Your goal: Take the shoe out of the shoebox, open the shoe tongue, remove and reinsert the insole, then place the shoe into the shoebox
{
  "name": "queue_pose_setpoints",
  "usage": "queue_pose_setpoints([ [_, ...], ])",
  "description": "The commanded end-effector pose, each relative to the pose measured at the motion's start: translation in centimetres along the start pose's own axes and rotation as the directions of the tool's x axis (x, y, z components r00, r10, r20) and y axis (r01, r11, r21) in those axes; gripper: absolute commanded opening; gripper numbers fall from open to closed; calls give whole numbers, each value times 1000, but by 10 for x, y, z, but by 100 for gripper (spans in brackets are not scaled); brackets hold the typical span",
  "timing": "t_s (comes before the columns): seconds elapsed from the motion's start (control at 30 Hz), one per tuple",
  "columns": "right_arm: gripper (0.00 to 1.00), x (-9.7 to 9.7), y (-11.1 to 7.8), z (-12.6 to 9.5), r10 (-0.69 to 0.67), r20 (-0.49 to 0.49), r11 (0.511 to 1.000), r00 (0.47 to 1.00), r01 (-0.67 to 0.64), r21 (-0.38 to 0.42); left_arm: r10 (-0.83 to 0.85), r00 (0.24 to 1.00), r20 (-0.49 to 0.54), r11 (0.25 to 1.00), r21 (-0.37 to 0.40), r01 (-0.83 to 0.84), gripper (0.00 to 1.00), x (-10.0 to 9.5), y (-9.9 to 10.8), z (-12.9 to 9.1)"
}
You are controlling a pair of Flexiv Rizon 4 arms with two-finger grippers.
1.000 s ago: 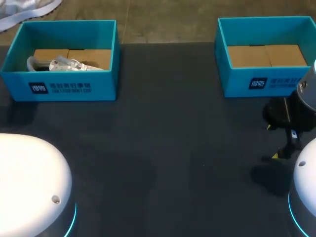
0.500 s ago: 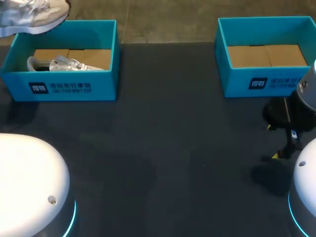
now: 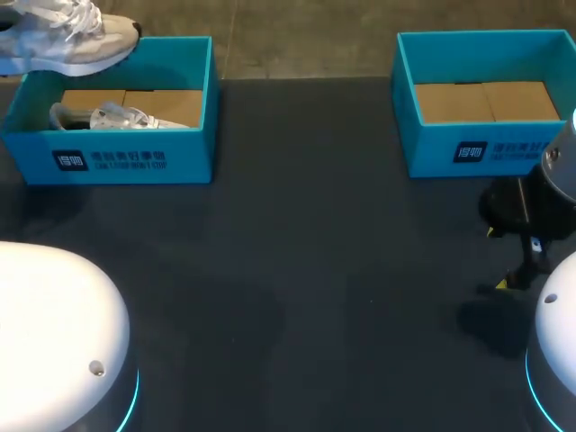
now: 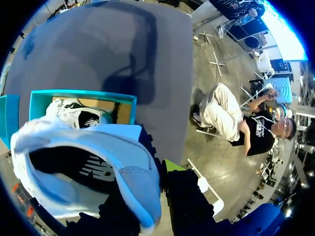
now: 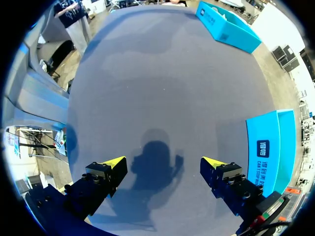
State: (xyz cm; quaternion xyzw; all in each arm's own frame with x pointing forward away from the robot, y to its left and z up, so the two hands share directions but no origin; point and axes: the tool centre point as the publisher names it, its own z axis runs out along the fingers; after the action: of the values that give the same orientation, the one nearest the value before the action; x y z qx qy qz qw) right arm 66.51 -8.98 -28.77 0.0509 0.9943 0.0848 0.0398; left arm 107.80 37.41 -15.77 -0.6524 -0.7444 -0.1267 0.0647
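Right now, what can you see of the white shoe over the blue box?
The white shoe is a lace-up trainer with a thick pale sole, seemingly of mesh. It hangs about level over the back left corner of the left blue box. The left wrist view looks into its dark opening. What grips it is hidden.

Even o/head light, soft shadows — dark table [image 3: 315, 270]

1. Overhead, the white shoe [image 3: 67, 40] runs off the picture's corner.
2. A second shoe [image 3: 108, 115] lies half hidden behind the left shoebox's [image 3: 126, 157] wall.
3. How the white shoe is held cannot be seen.
4. Overhead, the right gripper [image 3: 498, 258] is partly covered by the right arm [image 3: 558, 171].
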Motion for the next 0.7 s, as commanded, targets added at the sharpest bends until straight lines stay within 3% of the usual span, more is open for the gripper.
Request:
queue_pose_setpoints([
  [0.03,100,2,-1,0,-1,3,1000,1000,1,-1,0,1000,-19,1000,-23,-1,0,-4,0,0],
  [0.33,100,2,-1,0,-1,3,1000,1000,1,-1,-13,999,-32,1000,-26,12,0,-36,25,20],
  [0.7,100,2,-1,0,-1,3,1000,1000,1,-1,15,1000,-10,1000,-20,-15,0,-49,32,39],
])
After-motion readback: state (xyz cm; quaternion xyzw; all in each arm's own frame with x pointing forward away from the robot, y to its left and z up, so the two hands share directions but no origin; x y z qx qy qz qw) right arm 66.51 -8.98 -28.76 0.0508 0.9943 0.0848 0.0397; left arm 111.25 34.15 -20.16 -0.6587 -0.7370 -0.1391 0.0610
